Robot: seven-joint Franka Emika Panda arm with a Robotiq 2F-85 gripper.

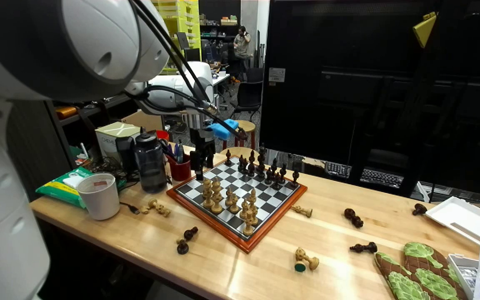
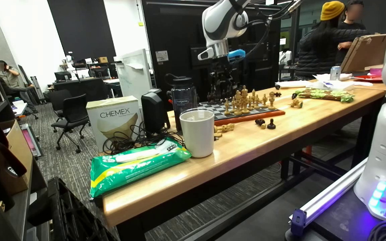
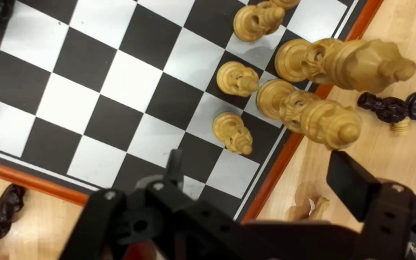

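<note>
Chessboard [image 3: 130, 85] beneath the spread claw [image 3: 256, 169], pale pieces [image 3: 312, 115] standing nearby

- Your arm [image 2: 224, 21] reaches down from one o'clock in an exterior view.
- Your wrist [image 2: 219, 48] points the gripper [image 3: 256, 155] toward six o'clock.
- Your fingers [image 3: 352, 186] stand wide apart, near seven and four o'clock in the wrist view.

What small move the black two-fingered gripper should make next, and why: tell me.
Probably shift slightly sideways, centring the gripper on the nearest tall, carved, tan wooden chess piece: the wrist view shows the open fingers empty and the piece's top nearer one of them.
</note>
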